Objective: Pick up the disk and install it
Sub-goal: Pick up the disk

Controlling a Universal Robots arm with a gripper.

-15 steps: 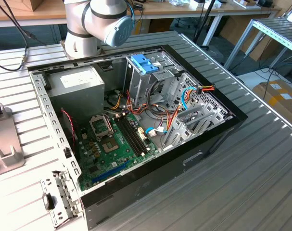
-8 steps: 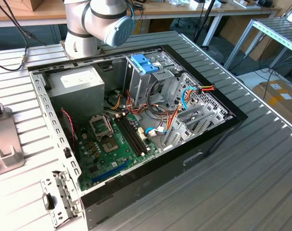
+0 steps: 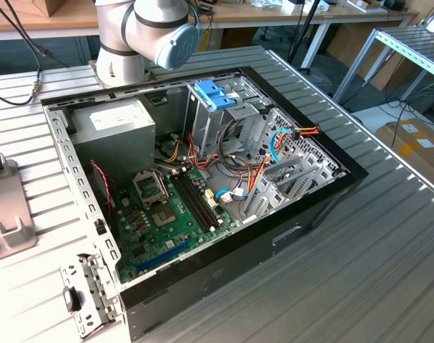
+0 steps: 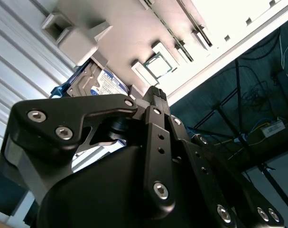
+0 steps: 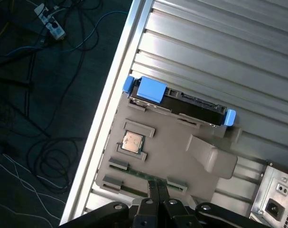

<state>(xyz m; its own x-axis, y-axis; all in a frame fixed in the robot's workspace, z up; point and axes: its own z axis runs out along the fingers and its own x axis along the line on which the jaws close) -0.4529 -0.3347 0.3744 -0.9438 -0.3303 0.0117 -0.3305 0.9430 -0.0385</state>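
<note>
Showing its label (image 4: 107, 81) in the second wrist view: the disk (image 4: 87, 80)

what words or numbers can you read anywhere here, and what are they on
No text can be read for certain.
White-and-blue label on the disk, second wrist view: print too small to make out.
Pale sticker on the power supply, exterior view: print too small to make out.

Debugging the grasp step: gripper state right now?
Gripper: jaws closed, holding nothing; disk lies apart on the grey tray.
</note>
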